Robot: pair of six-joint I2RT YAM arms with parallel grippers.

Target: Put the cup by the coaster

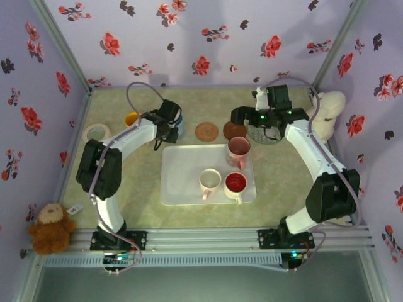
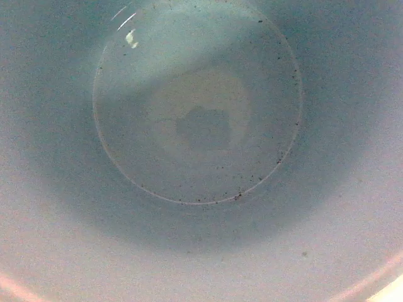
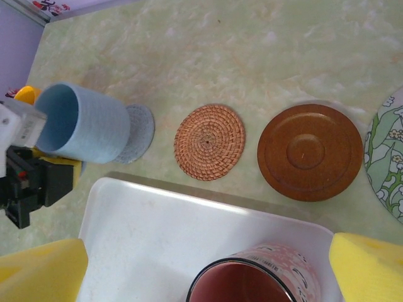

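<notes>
While left tool (image 3: 34, 131) pinches its handle, blue cup (image 3: 94, 129) tilts (mouth toward it).

Pale blue, finely ribbed, on the cup (image 3: 88, 126); grey-blue on the coaster (image 3: 141, 132). Woven tan rings on the rattan mat (image 3: 209, 141), dark brown on the wooden disc (image 3: 308, 152). White on the tray (image 3: 157, 239). Pink speckled print outside, deep red inside the mug (image 3: 252, 283). Marbled pale green on the table (image 3: 252, 50). Lilac with red flowers on the walls (image 1: 189, 38).

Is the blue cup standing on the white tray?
No, the blue cup is beyond the edge of the white tray, right beside the grey coaster.
</notes>
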